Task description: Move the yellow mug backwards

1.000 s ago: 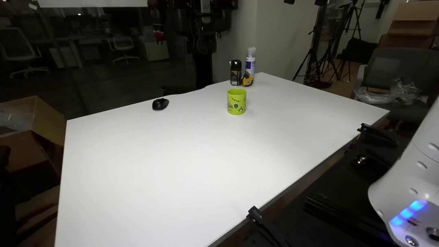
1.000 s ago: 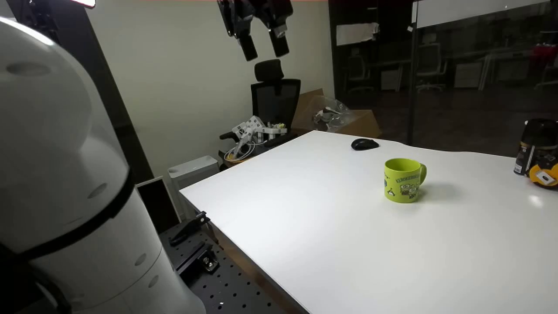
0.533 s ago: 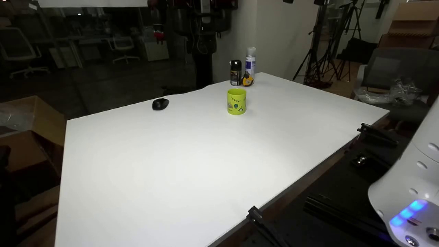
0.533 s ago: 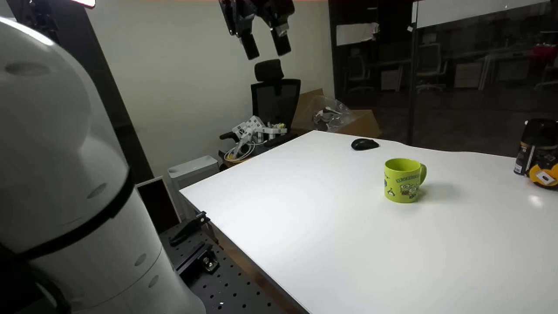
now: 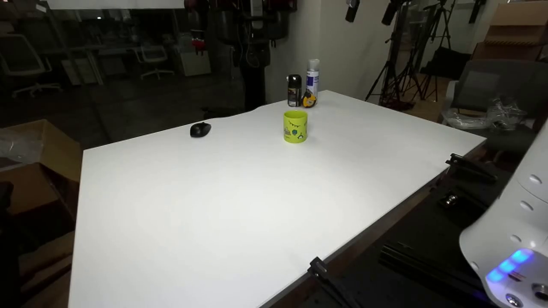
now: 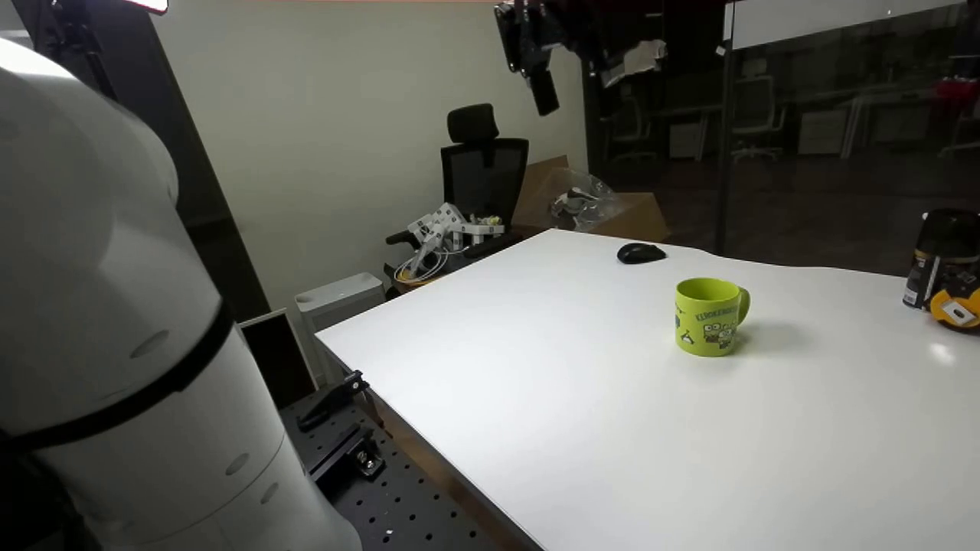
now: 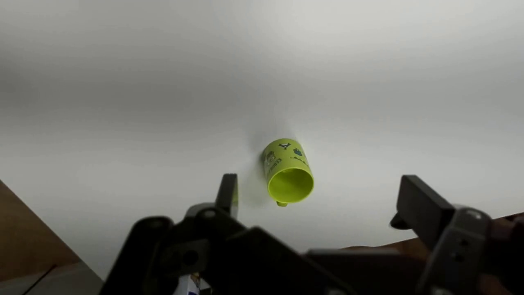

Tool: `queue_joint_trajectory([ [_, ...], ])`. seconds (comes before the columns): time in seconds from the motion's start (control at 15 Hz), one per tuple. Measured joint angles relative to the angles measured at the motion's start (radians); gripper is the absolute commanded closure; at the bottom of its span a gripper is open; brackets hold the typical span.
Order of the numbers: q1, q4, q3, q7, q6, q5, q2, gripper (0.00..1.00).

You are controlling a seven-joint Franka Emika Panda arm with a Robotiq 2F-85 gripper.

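Note:
The yellow mug [image 5: 295, 127] stands upright on the white table [image 5: 192, 214]. It shows in both exterior views, with its handle at the right side in an exterior view [image 6: 704, 325]. In the wrist view the mug [image 7: 286, 155] lies between the finger directions, nearer the left finger, with its open rim toward the camera. My gripper [image 7: 321, 188] is open and empty. It hangs well above the table, apart from the mug, and its fingertips show at the top edge in both exterior views [image 5: 370, 13] [image 6: 578, 90].
A black mouse [image 5: 200, 129] lies at the table's far edge. A dark spray can [image 5: 294, 92], a white-and-blue can [image 5: 313, 79] and a yellow tape measure [image 5: 309, 99] stand together at the far corner. Black clamps [image 5: 319, 269] grip the table edge by the robot base.
The gripper has come lower into an exterior view and moved right across the top of an exterior view, mostly in the last half second. The mug has not moved.

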Motion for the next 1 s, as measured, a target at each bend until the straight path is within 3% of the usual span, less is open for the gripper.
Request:
queue_joint_trajectory([
  [0.2, -0.002, 0.077, -0.074, -0.028, -0.041, 0.026, 0.177, 0.0],
  [0.4, -0.008, 0.161, -0.09, -0.034, -0.064, 0.03, 0.324, 0.0],
  [0.8, -0.009, 0.151, -0.088, -0.036, -0.054, 0.031, 0.315, 0.0],
  [1.0, -0.018, 0.161, -0.088, -0.009, 0.048, 0.037, 0.367, 0.0],
])
